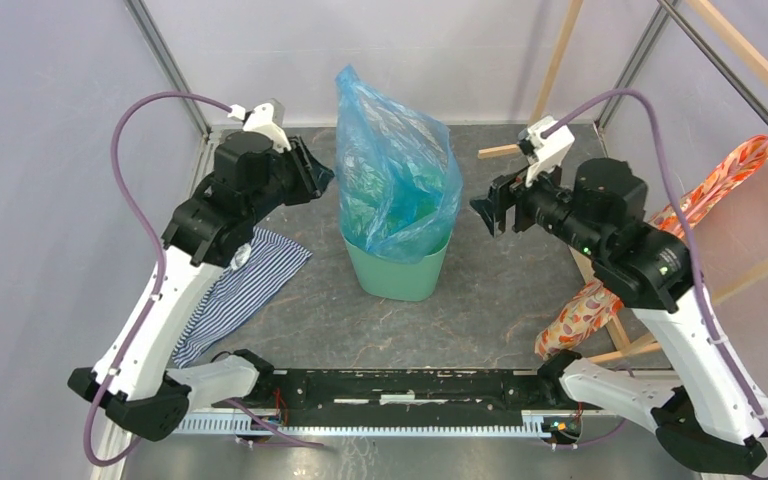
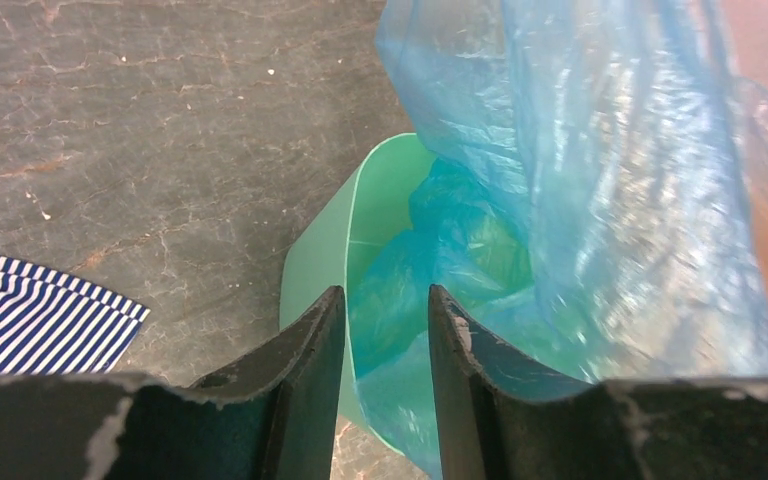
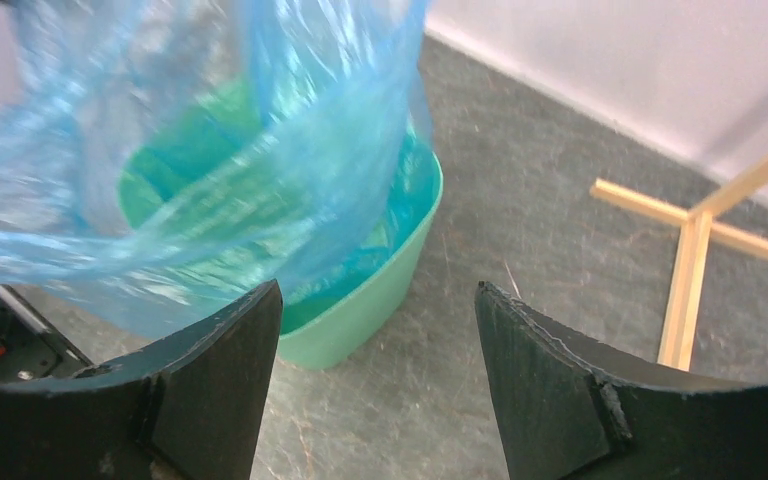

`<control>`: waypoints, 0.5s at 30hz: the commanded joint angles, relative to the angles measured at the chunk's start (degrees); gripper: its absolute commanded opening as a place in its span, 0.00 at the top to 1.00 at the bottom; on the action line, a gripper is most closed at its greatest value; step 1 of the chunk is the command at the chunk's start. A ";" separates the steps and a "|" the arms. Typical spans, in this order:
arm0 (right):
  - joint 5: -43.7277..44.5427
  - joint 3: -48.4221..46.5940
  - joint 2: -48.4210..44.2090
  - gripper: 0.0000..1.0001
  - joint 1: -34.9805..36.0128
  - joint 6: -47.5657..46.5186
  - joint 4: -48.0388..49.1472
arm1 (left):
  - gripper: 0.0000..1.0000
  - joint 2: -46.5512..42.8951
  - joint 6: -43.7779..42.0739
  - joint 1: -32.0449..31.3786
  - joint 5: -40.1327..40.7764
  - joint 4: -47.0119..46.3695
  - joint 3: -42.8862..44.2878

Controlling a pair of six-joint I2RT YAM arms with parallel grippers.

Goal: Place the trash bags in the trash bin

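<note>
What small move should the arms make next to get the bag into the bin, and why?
Probably bring the right gripper, open beside the trash bag, over its top and press down. The bag's bottom sits inside the trash bin, but most of it stands above the rim.

Top view: bright, even, diffuse light. Shadows soft and faint beside trash bin (image 1: 400, 277) on matte counter (image 1: 500, 290). Focus sharp, no glare.
Left wrist view: trash bag (image 2: 610, 200) soft with blur, pale sheen on film. Left tool (image 2: 385, 300) dark, nearly silhouette, edges crisp.
Right wrist view: bag smeared by blur at upper left, white glints on crinkles. Right tool (image 3: 377, 292) underexposed. Wall (image 3: 610, 60) washed out, pale.
</note>
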State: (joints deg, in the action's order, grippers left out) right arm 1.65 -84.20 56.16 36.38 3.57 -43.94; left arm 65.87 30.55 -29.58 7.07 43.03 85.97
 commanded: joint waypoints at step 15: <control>-20.18 -20.81 20.56 0.18 6.45 8.21 12.16 | 0.65 -8.91 -0.79 0.01 -19.39 -0.78 -8.25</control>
State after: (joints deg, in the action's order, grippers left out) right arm -16.82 -102.17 73.52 40.21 9.65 -35.48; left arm 56.58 30.57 -29.58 -6.52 44.86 80.66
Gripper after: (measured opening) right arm 0.812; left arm 0.353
